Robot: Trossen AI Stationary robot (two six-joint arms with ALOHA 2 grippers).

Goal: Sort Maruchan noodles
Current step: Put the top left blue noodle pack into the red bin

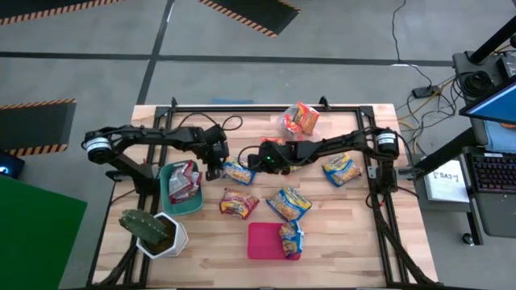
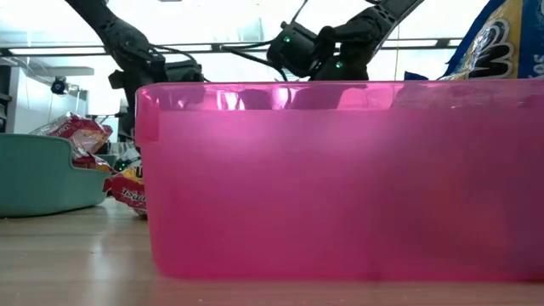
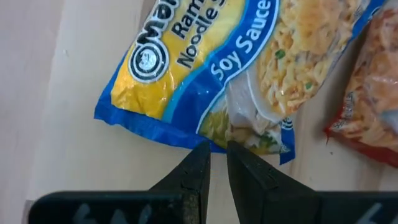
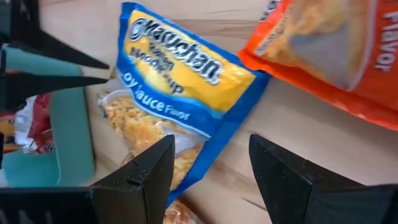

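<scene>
At the left of the wooden bench (image 1: 339, 242) a potted cactus (image 1: 145, 227) stands in a white pot near the front corner. Just behind it sits a teal bin (image 1: 179, 203) with silver-and-red noodle packets (image 1: 184, 180) piled inside; the low view shows those packets poking above the bin's rim.

The left arm reaches in from the left edge, and the left pincer (image 1: 216, 167) sits just right of the teal bin, at the edge of a blue-and-yellow soy sauce packet (image 1: 239, 172) that lies flat on the bench. In the left wrist view its fingers (image 3: 194, 171) are nearly together, only a narrow slit between them, with their tips at the packet's blue border (image 3: 186, 134); whether they pinch the plastic I cannot tell.

A red packet (image 1: 239, 202) lies in front of the blue-and-yellow one, near the middle of the bench. The right pincer (image 1: 256, 158) comes across from the right side and hangs just right of that same soy sauce packet, facing the left pincer. The right wrist view shows its fingers (image 4: 146, 168) spread wide over the packet (image 4: 180, 93), holding nothing, with an orange packet (image 4: 329, 56) lying beside it.

Farther right, another blue-and-yellow packet (image 1: 289, 203) lies toward the front. A pink bin (image 1: 262, 242) stands near the front edge with a blue-and-yellow packet (image 1: 291, 239) propped over its right side. At the back, orange packets (image 1: 303, 119) rest in a clear bin. One more blue-and-yellow packet (image 1: 342, 169) lies under the right arm.
</scene>
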